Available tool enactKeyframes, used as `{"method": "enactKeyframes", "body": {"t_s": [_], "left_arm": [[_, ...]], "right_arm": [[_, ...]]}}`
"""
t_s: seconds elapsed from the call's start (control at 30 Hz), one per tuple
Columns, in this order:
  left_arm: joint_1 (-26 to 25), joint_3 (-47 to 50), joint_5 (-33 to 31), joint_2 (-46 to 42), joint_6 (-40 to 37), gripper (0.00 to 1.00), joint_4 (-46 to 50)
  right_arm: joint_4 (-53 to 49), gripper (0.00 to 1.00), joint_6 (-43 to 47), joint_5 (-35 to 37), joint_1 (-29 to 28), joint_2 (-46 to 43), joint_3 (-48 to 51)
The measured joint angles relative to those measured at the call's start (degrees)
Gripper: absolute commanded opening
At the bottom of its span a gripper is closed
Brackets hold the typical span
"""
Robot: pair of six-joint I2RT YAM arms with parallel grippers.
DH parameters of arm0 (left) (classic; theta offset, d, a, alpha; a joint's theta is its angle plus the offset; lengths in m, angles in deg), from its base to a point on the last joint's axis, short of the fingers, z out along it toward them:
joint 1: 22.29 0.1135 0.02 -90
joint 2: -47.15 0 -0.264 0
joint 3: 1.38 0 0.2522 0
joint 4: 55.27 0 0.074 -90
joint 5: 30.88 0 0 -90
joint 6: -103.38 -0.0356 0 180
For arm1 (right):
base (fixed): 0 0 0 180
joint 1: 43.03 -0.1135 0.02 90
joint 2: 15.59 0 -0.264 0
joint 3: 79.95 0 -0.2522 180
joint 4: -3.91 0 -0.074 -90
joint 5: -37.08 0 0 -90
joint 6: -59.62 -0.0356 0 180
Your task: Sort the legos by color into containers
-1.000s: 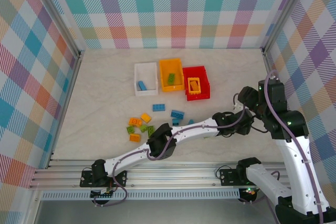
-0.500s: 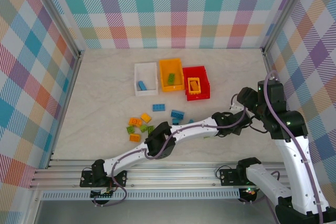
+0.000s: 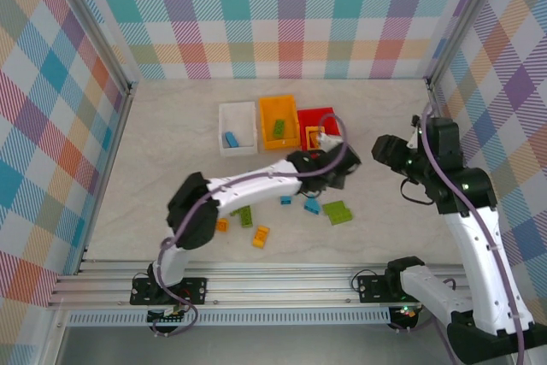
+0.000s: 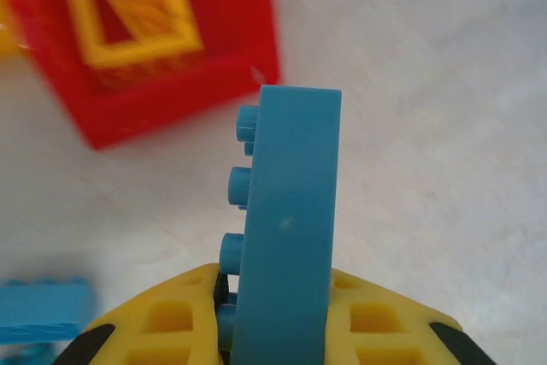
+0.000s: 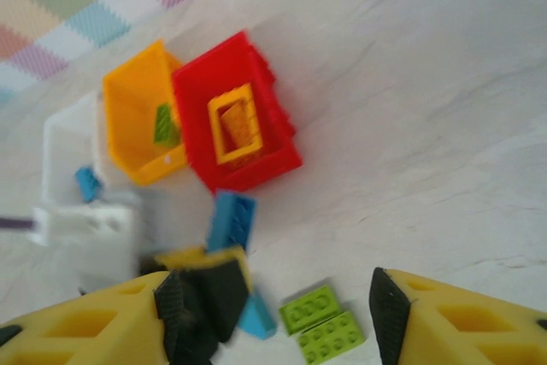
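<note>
Swung up off the table since the earlier frame, the left arm (image 3: 248, 184) now bends with its elbow at the left and its forearm reaching right, so the left gripper (image 3: 329, 166) hangs at the near edge of the red bin (image 3: 318, 113); the arm also covers different loose bricks. The right arm (image 3: 466, 203) stands at the right side with its wrist turned inward. The right gripper (image 5: 291, 307) is spread wide with nothing between its fingers — probably keeping out of the way.

At the far middle of the table (image 3: 162, 151) three bins sit side by side. The white bin (image 3: 238, 130) holds a blue piece, the orange bin (image 3: 279, 121) a green one, and the red bin the yellow frame (image 4: 128, 6). That makes white the likely home for blue.

The left gripper is clamped on a blue brick (image 4: 286, 220), held on edge with its studs facing sideways and most of its length clear of the fingers — a grip that should let it drop cleanly. The brick hovers over bare table beside the red bin, two bins right of where it seems to belong. Nearer the arms lie a green plate (image 3: 338, 212) and a small yellow brick (image 3: 261, 236).
</note>
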Motion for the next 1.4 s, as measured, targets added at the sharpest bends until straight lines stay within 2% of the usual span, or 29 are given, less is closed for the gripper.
{"method": "enactKeyframes", "body": {"t_s": [0.1,0.27,0.37,0.5,0.7,0.87,1.07,1.2,1.4], "left_arm": [[6.67,6.27,-0.46,-7.98,0.7,0.11,0.98],[20.5,10.54,-0.46,-15.15,0.92,0.11,3.96],[28.52,11.04,0.85,-14.67,0.81,0.11,5.07],[35.39,7.1,3.21,-8.28,0.55,0.11,7.82],[37.88,-4.39,6.62,6.27,0.0,0.12,10.45],[38.38,-11.28,8.48,13.2,0.07,0.17,13.51],[38.86,-12.59,10.4,14.36,0.55,0.41,14.29],[38.86,-12.17,11.52,13.94,0.96,0.49,14.47],[38.84,-9.77,11.96,8.81,0.9,0.53,15.1]], "right_arm": [[1.99,0.6,2.6,-4.24,-3.08,5.03,0.0],[6.45,0.59,4.22,-4.57,-16.94,14.51,-0.96],[10.67,0.58,3.76,-3.8,-24.04,20.2,-2.34],[15.37,0.58,2.38,-3.26,-28.28,25.51,-3.1],[18.08,0.58,0.11,-2.14,-28.7,28.06,-3.17],[19.43,0.58,-1.25,-1.55,-28.7,27.39,-2.45],[19.39,0.6,-2.21,-0.83,-28.7,26.97,-0.7],[19.3,0.61,-2.29,-0.28,-28.7,26.8,-0.7],[18.95,0.61,-2.27,0.5,-28.7,26.23,-0.7]]}}
